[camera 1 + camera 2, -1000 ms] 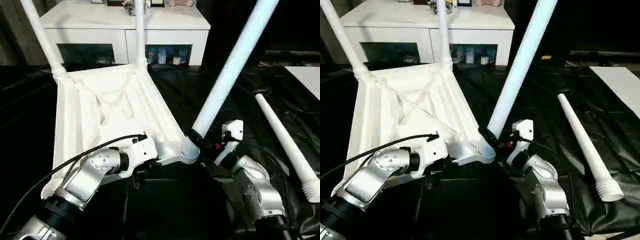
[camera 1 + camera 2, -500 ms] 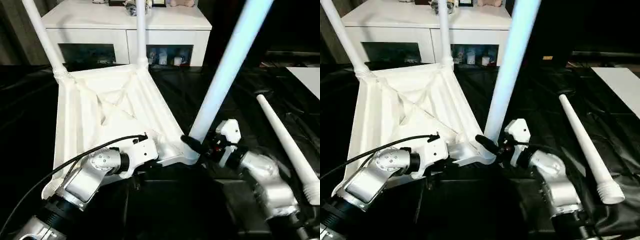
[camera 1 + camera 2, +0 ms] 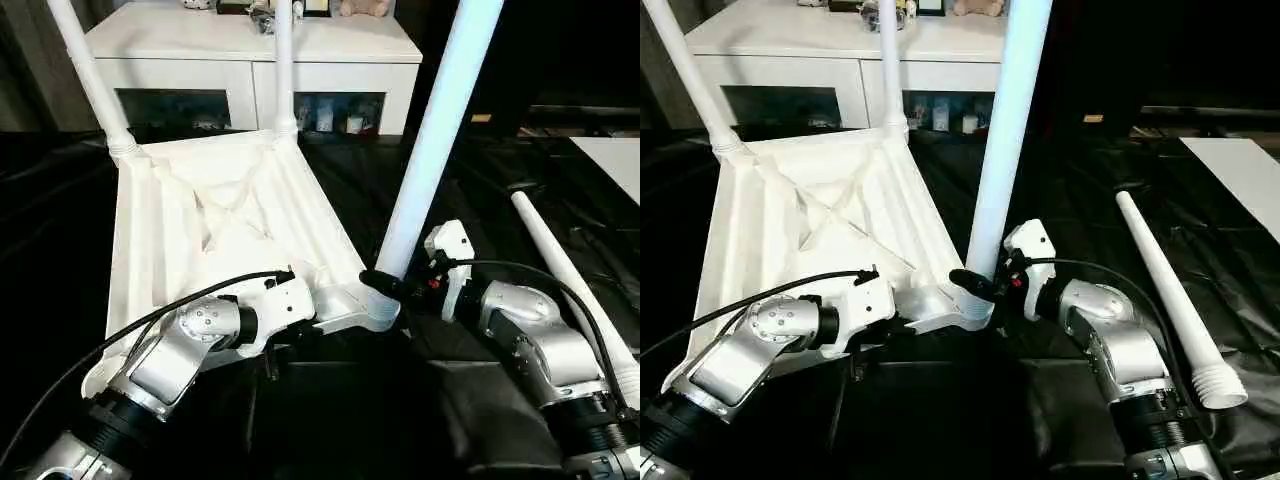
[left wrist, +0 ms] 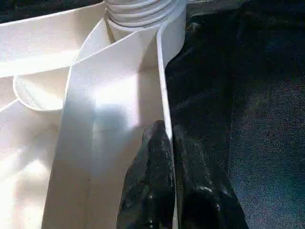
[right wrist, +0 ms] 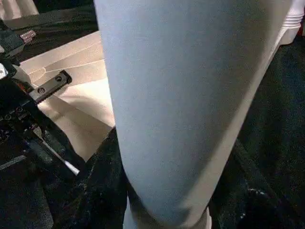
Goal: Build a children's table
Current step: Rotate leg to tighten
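The white tabletop (image 3: 220, 210) lies upside down on the black sheet, ribbed underside up. Two white legs (image 3: 90, 80) (image 3: 284, 70) stand in its far corner sockets. A third leg (image 3: 435, 130) rises nearly upright from the near right corner socket (image 3: 375, 305). My right gripper (image 3: 385, 283) is shut on this leg just above the socket, and the leg (image 5: 190, 95) fills the right wrist view between the black fingers (image 5: 95, 191). My left gripper (image 4: 167, 131) is shut on the tabletop's near rim (image 4: 164, 81), close to that socket. A fourth leg (image 3: 1165, 290) lies loose to the right.
A white cabinet (image 3: 250, 45) with glass-fronted compartments stands just behind the tabletop. A flat white board (image 3: 615, 160) lies at the right edge. Crinkled black sheeting (image 3: 360, 170) covers the floor all round.
The third leg has swung from leaning right to nearly upright in its socket. My right forearm has shifted right and turned with it. The left arm has held still.
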`<state>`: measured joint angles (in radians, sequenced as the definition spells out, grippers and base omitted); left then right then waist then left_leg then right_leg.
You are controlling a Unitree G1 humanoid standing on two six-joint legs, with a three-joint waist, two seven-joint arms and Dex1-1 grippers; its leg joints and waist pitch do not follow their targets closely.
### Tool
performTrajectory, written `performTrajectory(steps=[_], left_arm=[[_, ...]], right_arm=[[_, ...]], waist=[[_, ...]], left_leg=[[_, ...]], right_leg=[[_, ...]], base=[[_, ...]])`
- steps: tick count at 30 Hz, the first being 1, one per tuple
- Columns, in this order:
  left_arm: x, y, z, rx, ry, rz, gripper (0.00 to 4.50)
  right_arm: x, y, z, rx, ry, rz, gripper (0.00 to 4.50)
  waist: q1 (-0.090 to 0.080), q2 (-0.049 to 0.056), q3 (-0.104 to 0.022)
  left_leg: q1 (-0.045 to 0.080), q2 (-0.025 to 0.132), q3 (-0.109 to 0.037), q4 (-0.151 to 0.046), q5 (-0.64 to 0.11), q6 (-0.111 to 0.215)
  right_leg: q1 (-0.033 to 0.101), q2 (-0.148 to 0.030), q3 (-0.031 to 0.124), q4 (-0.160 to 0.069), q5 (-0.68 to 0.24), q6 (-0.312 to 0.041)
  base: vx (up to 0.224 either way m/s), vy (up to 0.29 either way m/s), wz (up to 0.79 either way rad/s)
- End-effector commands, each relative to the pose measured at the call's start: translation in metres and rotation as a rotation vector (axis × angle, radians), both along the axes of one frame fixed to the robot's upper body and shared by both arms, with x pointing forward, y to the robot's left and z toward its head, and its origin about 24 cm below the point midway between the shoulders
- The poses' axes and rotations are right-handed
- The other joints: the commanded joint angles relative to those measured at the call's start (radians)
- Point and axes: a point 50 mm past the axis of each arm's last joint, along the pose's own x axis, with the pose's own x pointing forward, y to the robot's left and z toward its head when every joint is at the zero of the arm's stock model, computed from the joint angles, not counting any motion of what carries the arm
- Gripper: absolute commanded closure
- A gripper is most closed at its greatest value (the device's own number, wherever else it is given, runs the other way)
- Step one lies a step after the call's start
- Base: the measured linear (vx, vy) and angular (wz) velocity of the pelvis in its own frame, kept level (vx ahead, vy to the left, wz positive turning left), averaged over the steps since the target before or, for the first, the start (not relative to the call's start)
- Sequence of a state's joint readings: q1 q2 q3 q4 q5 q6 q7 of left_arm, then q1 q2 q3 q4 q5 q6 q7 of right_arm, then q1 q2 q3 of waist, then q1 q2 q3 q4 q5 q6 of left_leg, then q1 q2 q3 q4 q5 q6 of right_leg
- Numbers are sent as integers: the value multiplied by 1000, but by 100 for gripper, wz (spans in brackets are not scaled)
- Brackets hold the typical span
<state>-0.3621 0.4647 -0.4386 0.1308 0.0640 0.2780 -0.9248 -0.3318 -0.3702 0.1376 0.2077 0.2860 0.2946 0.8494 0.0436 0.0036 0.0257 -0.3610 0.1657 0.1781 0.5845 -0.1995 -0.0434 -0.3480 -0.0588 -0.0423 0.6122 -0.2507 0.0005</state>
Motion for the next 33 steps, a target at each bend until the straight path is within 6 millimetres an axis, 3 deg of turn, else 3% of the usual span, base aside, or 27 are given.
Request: performTrajectory(steps=[1,4,8,9,10,11,12,13,14,15,18,20,22,23,27,28,32,33], left_arm=[[4,16,-3,74,-7,27,450],[4,18,-4,80,-4,30,450],[3,20,-8,78,21,58,450],[3,18,-12,66,42,103,450],[3,18,-12,66,42,103,450],[4,15,-15,59,48,131,450],[7,3,-18,32,59,207,450],[7,3,-18,30,60,209,450],[11,-15,-18,-20,76,293,450],[13,-20,-17,-37,80,317,450],[21,-51,-11,-111,112,412,450],[24,-68,-7,-127,107,411,450],[28,-88,-3,-141,86,438,450],[28,-88,-3,-141,86,438,450],[30,-93,1,-156,73,489,450],[30,-92,2,-158,73,493,450],[34,-82,2,-139,52,510,450],[36,-79,1,-129,41,514,450]], right_arm=[[-23,-19,-54,-138,255,-49,266],[-23,-17,-56,-155,255,-64,266],[-10,-17,-59,-174,217,-217,266],[-1,-18,-62,-185,211,-365,266],[-1,-18,-62,-185,211,-365,266],[3,-16,-64,-193,209,-424,266],[11,-12,-68,-221,200,-565,266],[12,-12,-68,-220,200,-569,266],[19,-3,-70,-195,224,-685,266],[21,0,-70,-183,236,-714,266],[33,17,-68,-143,267,-807,266],[40,28,-64,-127,270,-839,266],[49,39,-58,-107,282,-904,266],[49,39,-58,-107,282,-904,266],[58,47,-51,-56,278,-950,266],[59,48,-50,-46,276,-946,266],[63,55,-43,-8,220,-862,266],[64,58,-39,23,203,-828,231]], waist=[[-4,9,-20],[-6,8,-16],[-7,8,-18],[-15,8,-16],[-22,9,-12],[-29,6,-13],[-35,10,-11],[-41,10,-8],[-47,8,-8],[-53,8,-8],[-62,11,-10],[-66,10,-12],[-69,11,-13],[-68,9,-15],[-61,7,-23],[-61,2,-23],[-57,1,-29],[-57,2,-28]], left_leg=[[14,77,-35,-94,-329,-31],[21,75,-36,-96,-383,-42],[18,74,-37,-98,-363,-43],[18,72,-40,-101,-379,-57],[16,71,-41,-103,-400,-66],[10,70,-51,-107,-436,-78],[13,71,-54,-110,-470,-92],[16,70,-55,-109,-500,-103],[30,68,-60,-104,-558,-112],[33,65,-65,-102,-570,-109],[26,63,-71,-108,-588,-107],[32,62,-62,-104,-589,-95],[29,60,-61,-104,-575,-89],[30,60,-62,-104,-571,-87],[16,64,-50,-104,-452,-60],[15,64,-48,-103,-447,-53],[6,66,-44,-101,-375,-29],[8,66,-42,-100,-372,-24]], right_leg=[[-2,-91,56,-91,-211,-193],[-7,-93,58,-99,-288,-182],[-6,-92,60,-98,-273,-177],[-8,-94,58,-98,-310,-179],[-11,-93,57,-100,-343,-175],[-2,-94,51,-101,-406,-151],[-12,-95,51,-104,-449,-136],[-20,-95,52,-108,-483,-132],[-28,-97,51,-117,-554,-112],[-31,-98,51,-122,-562,-108],[-21,-93,42,-123,-521,-100],[-33,-90,48,-127,-459,-114],[-31,-91,49,-125,-436,-123],[-29,-91,48,-125,-427,-124],[-16,-93,52,-111,-241,-159],[-15,-93,51,-112,-243,-162],[-5,-92,50,-106,-189,-176],[-7,-92,50,-107,-189,-185]], base=[[0,0,0],[0,0,0],[0,0,0],[0,0,0],[0,0,0],[-44,12,-19],[-44,12,-19],[0,0,0],[0,0,0],[0,0,0],[0,0,0],[0,0,0],[0,0,0],[0,0,0],[0,0,0],[0,0,0],[0,0,0],[0,0,0]])
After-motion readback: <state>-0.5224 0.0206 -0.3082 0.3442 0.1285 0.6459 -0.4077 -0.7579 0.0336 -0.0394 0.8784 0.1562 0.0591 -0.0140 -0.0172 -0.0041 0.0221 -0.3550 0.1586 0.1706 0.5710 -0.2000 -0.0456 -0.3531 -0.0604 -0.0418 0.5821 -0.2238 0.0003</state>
